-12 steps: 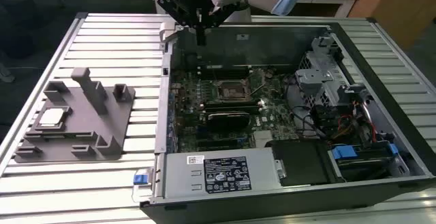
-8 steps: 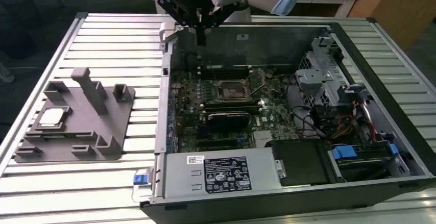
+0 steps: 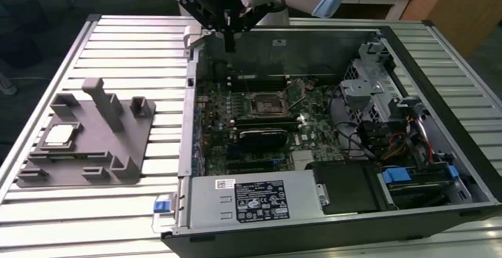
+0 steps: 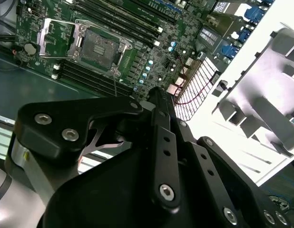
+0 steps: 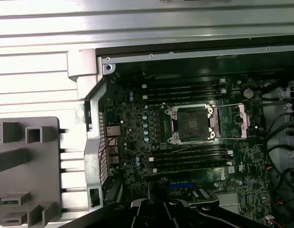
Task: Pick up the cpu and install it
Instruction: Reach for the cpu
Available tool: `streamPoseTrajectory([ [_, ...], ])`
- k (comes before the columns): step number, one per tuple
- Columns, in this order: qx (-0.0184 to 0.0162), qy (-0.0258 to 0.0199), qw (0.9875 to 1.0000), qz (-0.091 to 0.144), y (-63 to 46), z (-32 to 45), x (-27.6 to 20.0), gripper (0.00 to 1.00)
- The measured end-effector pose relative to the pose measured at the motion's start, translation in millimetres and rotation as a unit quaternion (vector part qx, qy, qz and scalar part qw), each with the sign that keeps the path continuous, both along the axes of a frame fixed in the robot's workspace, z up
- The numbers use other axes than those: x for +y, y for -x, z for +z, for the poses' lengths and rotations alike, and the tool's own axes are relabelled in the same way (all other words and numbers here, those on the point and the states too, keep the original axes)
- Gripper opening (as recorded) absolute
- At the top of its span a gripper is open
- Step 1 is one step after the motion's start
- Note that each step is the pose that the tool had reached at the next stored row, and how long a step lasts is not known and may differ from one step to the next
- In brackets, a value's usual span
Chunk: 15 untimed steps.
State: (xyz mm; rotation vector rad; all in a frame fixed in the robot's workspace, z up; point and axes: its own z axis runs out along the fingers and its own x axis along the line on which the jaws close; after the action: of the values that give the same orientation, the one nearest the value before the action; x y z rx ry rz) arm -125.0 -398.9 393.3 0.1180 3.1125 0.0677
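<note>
While the end effector point(image 3: 229, 47) hangs above the open computer case's point(image 3: 330, 234) far edge, fingers pressed together and gripping nothing, the cpu point(image 3: 61, 136) sits on the grey fixture block point(image 3: 86, 159) on the counter point(image 3: 117, 46), well apart, at the exterior view's left

Table point(image 3: 133, 40) is ribbed bare metal, silvery with a soft sheen. The fixture point(image 3: 86, 158) by its edge at the exterior view's left looks like matt grey plastic, a bit rough. The cpu point(image 3: 61, 136) on it has a smooth silvery metal top and a pale rim. The case point(image 3: 314, 233) is matt black outside and dull grey sheet metal inside. Board point(image 3: 223, 102) is green and slightly glossy, and the socket point(image 5: 192, 124) frame is shiny metal. Gripper point(image 4: 157, 95) is matt black with bright screw heads.
</note>
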Motion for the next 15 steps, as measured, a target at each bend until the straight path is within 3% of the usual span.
streamPoseTrajectory([
  [15, 0.0000, 0.0000, 1.0000, -0.001, 14.8, -0.1, 0.0, 0.11],
])
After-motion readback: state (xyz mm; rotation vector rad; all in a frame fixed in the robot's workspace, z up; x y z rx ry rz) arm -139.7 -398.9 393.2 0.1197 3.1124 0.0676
